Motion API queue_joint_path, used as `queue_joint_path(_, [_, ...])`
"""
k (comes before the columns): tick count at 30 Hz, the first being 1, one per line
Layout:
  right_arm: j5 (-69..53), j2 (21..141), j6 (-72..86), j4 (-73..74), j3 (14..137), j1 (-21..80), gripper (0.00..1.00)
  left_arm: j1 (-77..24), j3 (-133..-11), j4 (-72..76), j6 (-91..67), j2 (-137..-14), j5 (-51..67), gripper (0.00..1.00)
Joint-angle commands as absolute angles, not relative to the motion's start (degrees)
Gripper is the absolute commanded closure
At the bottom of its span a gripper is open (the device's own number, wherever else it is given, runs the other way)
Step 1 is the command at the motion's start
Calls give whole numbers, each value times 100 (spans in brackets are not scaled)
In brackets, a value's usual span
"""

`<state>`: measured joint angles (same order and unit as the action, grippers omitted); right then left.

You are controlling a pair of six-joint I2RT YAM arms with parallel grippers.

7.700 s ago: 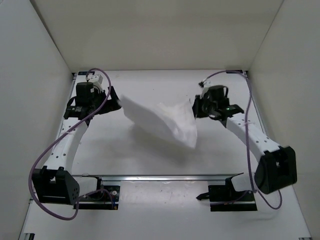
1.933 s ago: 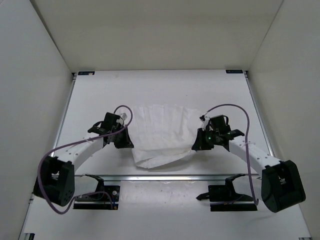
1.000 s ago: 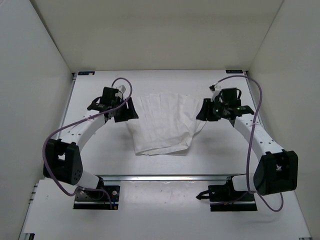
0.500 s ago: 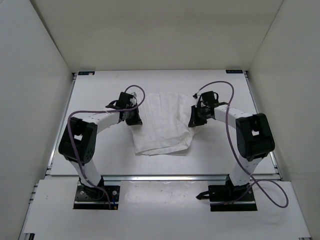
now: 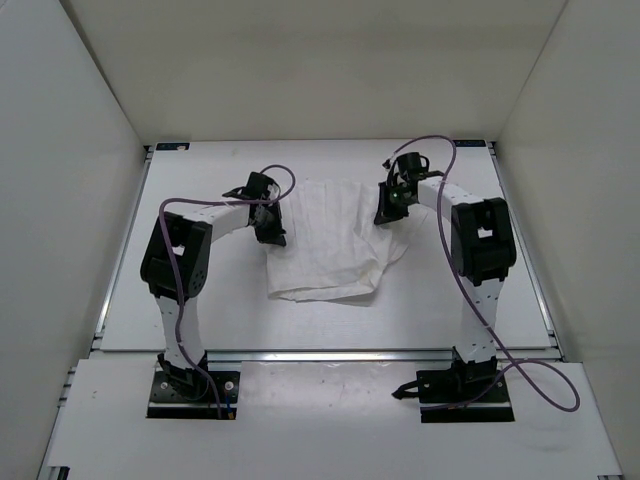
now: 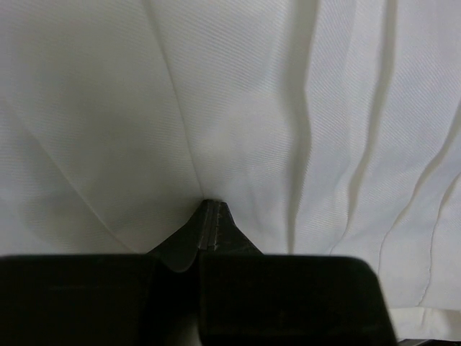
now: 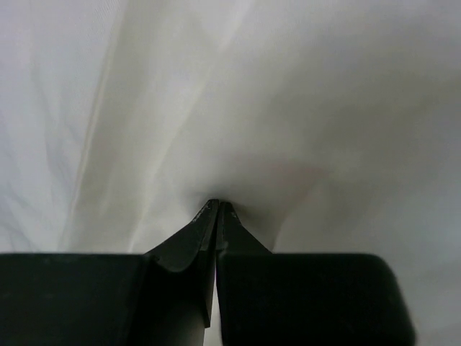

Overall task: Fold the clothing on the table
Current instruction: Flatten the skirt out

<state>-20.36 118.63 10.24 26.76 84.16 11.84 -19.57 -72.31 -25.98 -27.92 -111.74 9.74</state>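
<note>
White clothing [image 5: 330, 245] lies rumpled at middle of tabletop [image 5: 200, 300]. Both claws pressed together: left claw [image 5: 272, 232] pinching clothing's left edge, right claw [image 5: 386, 212] pinching far right edge. Fabric puckers at both tips.

White clothing [image 5: 330, 245], finely woven, streaked with faint parallel creases in soft grey shadow. White surface [image 5: 200, 300] beneath, edged with silver metal rails [image 5: 330, 354]. Black left tool [image 5: 271, 230] and black right tool [image 5: 388, 212], both matte. White arms [image 5: 215, 212] with black joints. Purple cables [image 5: 432, 140]. Plain off-white walls [image 5: 300, 70].
</note>
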Motion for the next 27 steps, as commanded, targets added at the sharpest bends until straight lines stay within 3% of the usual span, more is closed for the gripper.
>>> queue_joint_path(1, [-1881,12286,888,3110,9280,1204,100,-1899,-7619,-2901,-2628,-11337,782,100])
queue_joint_path(6, [-1889,12874,940,3189,10359,1099,100,-1565,-8067,-2953,-2602,-11610,852,98])
queue_joint_path(9, [-1916,13034,940,3470,10975,1011,100,-1398,-8174,-2751,-2567,-11471,975,89])
queue_joint_path(11, [-1881,12877,888,3550,11152,1019,100,-1292,-8226,-2681,-2540,-11286,1124,65])
queue_joint_path(13, [-1802,12543,835,3455,10997,1055,100,-1266,-8270,-2654,-2522,-10944,1204,49])
queue_joint_path(14, [-1767,12264,870,3341,10873,1089,96,-1257,-8288,-2593,-2522,-10864,1274,40])
queue_joint_path(16, [-1941,11831,1036,3095,10444,1072,79,-1239,-8332,-2610,-2461,-10522,1353,31])
queue_joint_path(17, [-2082,11491,1098,3015,10285,1064,64,-1300,-8306,-2645,-2435,-10364,1345,27])
queue_joint_path(18, [-2144,11209,1168,2936,10040,1055,53,-1327,-8332,-2741,-2391,-10284,1336,25])
queue_joint_path(20, [-2110,10794,1230,2935,9338,1098,42,-1397,-8123,-2838,-2338,-9890,1309,22])
queue_joint_path(23, [-2022,9987,1335,2699,8153,1265,34,-1336,-7404,-2725,-2416,-9459,1318,24])
queue_joint_path(27, [-2363,9169,1862,2339,6517,1301,35,-1266,-6208,-2462,-2610,-8957,1511,28])
